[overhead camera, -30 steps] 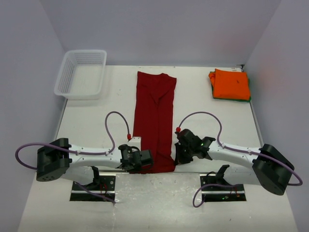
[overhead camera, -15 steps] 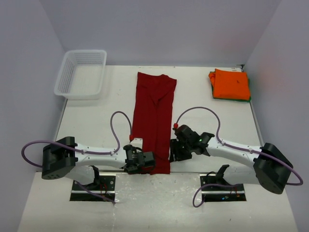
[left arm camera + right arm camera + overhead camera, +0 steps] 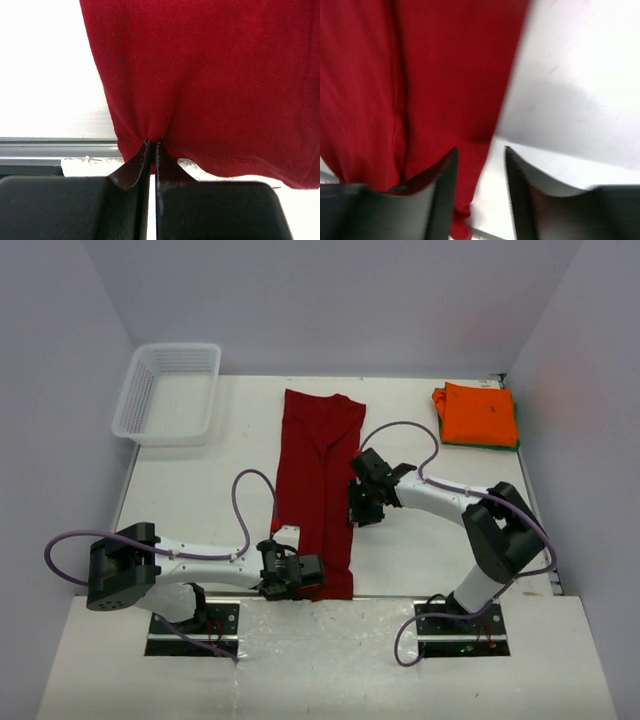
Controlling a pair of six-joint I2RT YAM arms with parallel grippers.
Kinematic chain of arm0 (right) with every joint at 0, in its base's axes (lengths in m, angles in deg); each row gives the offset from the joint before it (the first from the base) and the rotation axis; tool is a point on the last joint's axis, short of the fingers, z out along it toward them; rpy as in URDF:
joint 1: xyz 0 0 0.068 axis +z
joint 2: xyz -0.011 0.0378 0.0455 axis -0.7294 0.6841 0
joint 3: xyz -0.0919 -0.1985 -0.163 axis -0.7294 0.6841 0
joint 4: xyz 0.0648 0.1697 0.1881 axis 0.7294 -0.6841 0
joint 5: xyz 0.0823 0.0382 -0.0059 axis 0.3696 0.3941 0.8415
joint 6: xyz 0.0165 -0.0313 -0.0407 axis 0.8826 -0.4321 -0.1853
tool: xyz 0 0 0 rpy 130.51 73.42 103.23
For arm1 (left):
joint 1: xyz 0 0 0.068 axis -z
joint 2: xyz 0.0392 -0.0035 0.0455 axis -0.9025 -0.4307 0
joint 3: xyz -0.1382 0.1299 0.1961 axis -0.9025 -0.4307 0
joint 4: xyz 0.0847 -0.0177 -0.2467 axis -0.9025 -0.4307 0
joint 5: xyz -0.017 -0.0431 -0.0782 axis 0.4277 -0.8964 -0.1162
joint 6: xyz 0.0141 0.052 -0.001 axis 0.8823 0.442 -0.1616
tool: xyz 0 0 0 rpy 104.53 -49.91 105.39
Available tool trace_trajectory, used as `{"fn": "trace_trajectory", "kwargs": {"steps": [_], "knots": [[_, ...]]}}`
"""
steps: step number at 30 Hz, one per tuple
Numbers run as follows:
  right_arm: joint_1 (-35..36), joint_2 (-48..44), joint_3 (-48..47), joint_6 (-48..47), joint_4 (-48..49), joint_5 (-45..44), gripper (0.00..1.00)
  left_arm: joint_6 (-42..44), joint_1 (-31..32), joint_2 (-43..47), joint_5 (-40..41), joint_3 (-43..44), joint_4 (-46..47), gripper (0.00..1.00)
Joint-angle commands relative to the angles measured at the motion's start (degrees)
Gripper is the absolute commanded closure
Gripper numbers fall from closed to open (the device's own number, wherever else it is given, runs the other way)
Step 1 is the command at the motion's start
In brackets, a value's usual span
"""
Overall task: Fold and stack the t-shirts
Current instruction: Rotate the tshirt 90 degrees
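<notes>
A dark red t-shirt [image 3: 320, 480] lies down the middle of a white tabletop [image 3: 200, 500]. It is drawn into a long, narrow strip that runs from the far side to the near edge.

The left claw [image 3: 152, 145] is at the strip's near-left corner. It is pressed together on the hem, and the cloth puckers where it is pinched. The right claw [image 3: 480, 152] is about halfway up the strip's right edge. Its fingers are spread, one over red cloth and the other over bare tabletop, and it pinches nothing.

In the far right corner, well apart from the arms, an orange t-shirt [image 3: 480, 413] sits folded into a neat square. It rests on a green t-shirt [image 3: 478, 445], which shows only as a thin edge beneath it. A white mesh basket [image 3: 176, 347] stands in the far left corner.

By the look of things, the task is well past halfway (two shirts seem folded and stacked already). The red one appears to have its lengthwise folds done. What seems to remain is folding the strip crosswise into a square and carrying it to the orange and green pile. With only one corner of the near end held, a crosswise fold is likely to need a second grip first.
</notes>
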Motion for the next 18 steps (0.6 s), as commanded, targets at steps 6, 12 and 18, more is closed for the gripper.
{"fn": "trace_trajectory", "kwargs": {"steps": [6, 12, 18], "knots": [[-5.93, 6.60, -18.85, -7.75, -7.09, 0.81, 1.00, 2.66, 0.53, 3.16, 2.34, 2.63, -0.12, 1.00], [-6.37, 15.03, -31.60, -9.00, -12.01, 5.02, 1.00, 2.40, 0.62, 2.99, 3.48, 6.32, -3.20, 0.63], [-6.46, 19.53, -33.55, -9.88, -12.29, 6.53, 1.00, -0.85, 4.13, 1.58, 5.67, 13.17, -9.34, 0.07]]}}
